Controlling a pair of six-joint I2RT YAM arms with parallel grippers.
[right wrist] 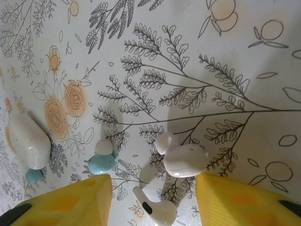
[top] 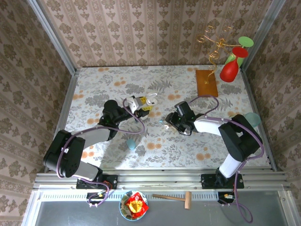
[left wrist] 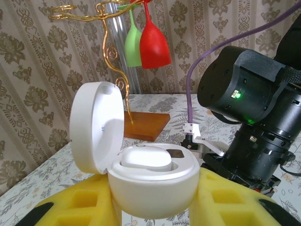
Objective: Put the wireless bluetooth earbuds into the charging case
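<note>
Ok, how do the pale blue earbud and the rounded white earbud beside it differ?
The rounded white earbud is all white and bulkier; the pale blue earbud has a white tip. The white one lies between the right gripper's yellow fingers, the blue one beside one fingertip. Both lie loose on the floral cloth.

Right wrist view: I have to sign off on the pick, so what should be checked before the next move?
1. Lid of case open: ok.
2. Left end effector shut on case: ok.
3. Right end effector open over the table: ok.
4. A white earbud lies between its fingers: ok.
5. Just one earbud in that gap: not ok; a second earbud lies close by.
6. Room in case for another earbud: cannot tell.
</note>
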